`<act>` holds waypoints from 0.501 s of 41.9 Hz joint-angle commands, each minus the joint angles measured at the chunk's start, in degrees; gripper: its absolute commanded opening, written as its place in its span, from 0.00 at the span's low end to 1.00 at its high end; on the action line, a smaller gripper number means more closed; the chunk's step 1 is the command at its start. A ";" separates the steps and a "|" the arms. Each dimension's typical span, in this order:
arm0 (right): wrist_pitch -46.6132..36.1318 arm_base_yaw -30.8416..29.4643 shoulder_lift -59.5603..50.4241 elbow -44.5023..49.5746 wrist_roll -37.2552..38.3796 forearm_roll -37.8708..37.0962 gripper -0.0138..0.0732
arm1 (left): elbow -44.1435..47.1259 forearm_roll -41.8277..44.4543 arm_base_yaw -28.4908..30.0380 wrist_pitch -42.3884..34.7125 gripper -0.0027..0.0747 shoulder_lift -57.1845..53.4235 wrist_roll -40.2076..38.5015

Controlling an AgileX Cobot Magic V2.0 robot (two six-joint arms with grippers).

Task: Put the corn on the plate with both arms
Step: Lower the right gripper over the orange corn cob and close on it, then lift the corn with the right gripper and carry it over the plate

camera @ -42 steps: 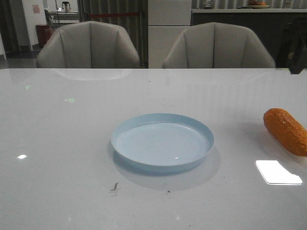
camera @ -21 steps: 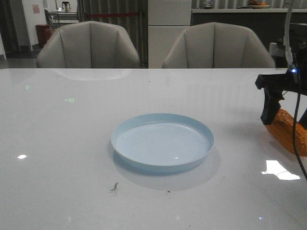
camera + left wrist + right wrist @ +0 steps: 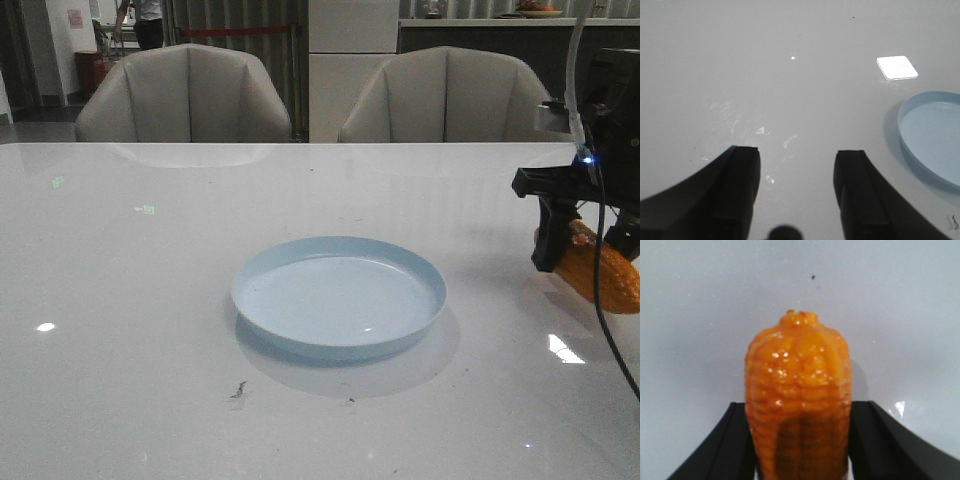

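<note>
The orange corn lies at the table's right edge, to the right of the pale blue plate. My right gripper straddles its far end from above. In the right wrist view the corn fills the gap of the right gripper, and both black fingers press against its sides. My left gripper is open over bare tabletop, nothing between its fingers, with the plate off to one side. The left arm does not show in the front view.
The white glossy table carries small dark specks in front of the plate. Two grey chairs stand behind the far edge. A black cable hangs from the right arm across the corn.
The right arm came into view from the right and lowered over the corn, its fingers now on both sides. The corn has shifted slightly toward the far left. The plate has not moved.
</note>
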 commanded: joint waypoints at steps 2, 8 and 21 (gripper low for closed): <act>4.22 1.32 -3.10 -7.26 -1.99 0.59 0.33 | -1.65 -0.83 -0.48 -3.44 0.56 -0.28 -0.03; 8.73 4.62 -3.10 -13.55 -2.04 0.58 0.33 | -1.65 -0.83 -0.48 -3.44 0.56 -0.28 -0.03; 9.17 16.96 -2.82 -17.08 -5.45 0.65 0.33 | -1.65 -0.83 -0.48 -3.31 0.56 -0.28 -0.03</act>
